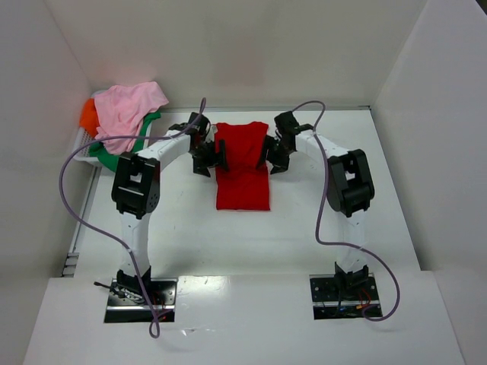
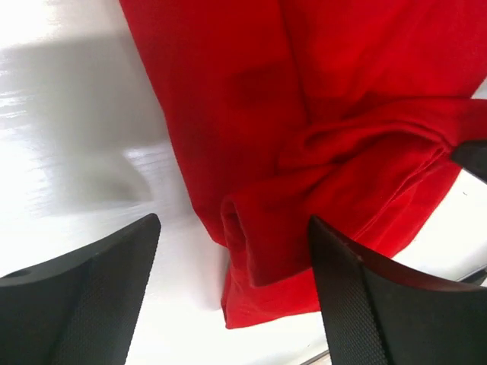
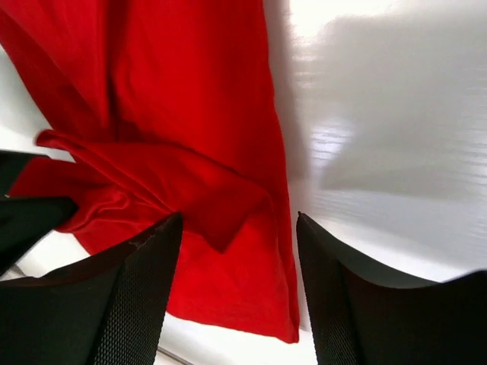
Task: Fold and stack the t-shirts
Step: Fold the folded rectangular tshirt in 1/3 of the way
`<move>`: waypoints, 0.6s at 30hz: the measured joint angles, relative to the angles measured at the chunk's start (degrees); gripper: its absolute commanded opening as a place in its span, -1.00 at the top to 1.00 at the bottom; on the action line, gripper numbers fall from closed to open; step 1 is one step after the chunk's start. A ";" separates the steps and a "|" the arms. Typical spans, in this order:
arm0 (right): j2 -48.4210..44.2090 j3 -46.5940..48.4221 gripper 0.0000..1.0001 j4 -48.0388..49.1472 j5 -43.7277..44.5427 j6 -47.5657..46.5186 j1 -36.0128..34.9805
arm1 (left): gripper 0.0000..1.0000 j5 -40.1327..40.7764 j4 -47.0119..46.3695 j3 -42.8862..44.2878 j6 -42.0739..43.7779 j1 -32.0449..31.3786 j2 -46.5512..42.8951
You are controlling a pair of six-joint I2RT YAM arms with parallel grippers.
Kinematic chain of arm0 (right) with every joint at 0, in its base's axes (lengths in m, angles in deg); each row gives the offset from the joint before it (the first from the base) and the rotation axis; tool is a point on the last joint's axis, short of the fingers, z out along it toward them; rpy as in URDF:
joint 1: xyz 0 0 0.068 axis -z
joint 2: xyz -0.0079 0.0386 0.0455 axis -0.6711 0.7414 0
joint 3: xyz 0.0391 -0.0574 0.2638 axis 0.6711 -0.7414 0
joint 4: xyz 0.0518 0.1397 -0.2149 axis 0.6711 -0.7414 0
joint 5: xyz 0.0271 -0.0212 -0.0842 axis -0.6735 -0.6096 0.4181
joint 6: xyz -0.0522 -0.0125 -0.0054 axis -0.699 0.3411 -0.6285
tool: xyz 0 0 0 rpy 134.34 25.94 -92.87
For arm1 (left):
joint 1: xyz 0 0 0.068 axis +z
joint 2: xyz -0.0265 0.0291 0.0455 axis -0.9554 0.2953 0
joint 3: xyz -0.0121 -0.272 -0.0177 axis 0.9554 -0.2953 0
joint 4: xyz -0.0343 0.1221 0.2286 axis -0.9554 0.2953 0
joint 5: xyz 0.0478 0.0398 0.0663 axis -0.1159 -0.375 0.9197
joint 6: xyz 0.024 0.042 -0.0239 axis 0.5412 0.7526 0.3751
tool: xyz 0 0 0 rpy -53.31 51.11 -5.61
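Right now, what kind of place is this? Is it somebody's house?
Probably a robot test booth, not a house: plain white walls box in a white table, a left arm and right arm are bolted to its near edge, and a red t-shirt lies between them.

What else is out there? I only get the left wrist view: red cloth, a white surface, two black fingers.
Observer: Three more shirts are heaped in the far left corner: a pink shirt on top, with a green shirt and an orange shirt poking out around it.
Operator: How does the red one look overall?
Observer: From above, the red shirt lies as one long narrow strip.
Operator: And the other arm?
Observer: The right gripper is open at the strip's right edge, facing the left gripper across it.
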State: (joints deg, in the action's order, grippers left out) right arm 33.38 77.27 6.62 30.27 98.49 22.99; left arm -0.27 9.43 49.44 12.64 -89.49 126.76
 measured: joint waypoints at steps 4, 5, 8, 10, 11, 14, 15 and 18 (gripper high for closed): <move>0.00 3.72 -0.39 -0.22 1.70 -0.59 1.09 | -0.73 -0.04 -1.22 0.02 0.35 0.74 0.04; 0.00 5.44 -0.30 -0.20 2.54 -0.81 1.44 | -0.73 0.00 -1.60 0.02 0.37 0.92 0.04; -0.68 9.77 0.25 0.13 4.92 -1.99 2.21 | -0.67 0.55 -2.36 0.02 0.55 1.86 -0.52; -2.60 10.27 0.59 0.94 5.86 -2.78 2.58 | -0.42 0.59 -2.62 0.07 0.74 2.40 -1.64; -3.93 9.84 0.68 1.27 5.97 -2.91 2.71 | 0.02 0.50 -2.71 0.20 1.16 2.69 -2.32; -9.05 6.40 0.82 3.78 4.55 -2.73 2.80 | 0.61 -1.20 -3.69 0.44 2.12 3.45 -5.27; -10.73 4.83 0.85 4.48 3.72 -2.56 2.80 | 0.81 -1.92 -4.07 0.42 2.12 3.50 -6.38; -13.90 -0.04 0.85 6.36 1.57 -2.19 2.60 | 0.90 -4.55 -6.49 -0.59 2.19 2.78 -10.10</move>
State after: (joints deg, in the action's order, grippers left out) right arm 19.48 77.23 12.98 31.85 96.31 25.59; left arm -4.81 2.94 48.85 14.83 -86.71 116.66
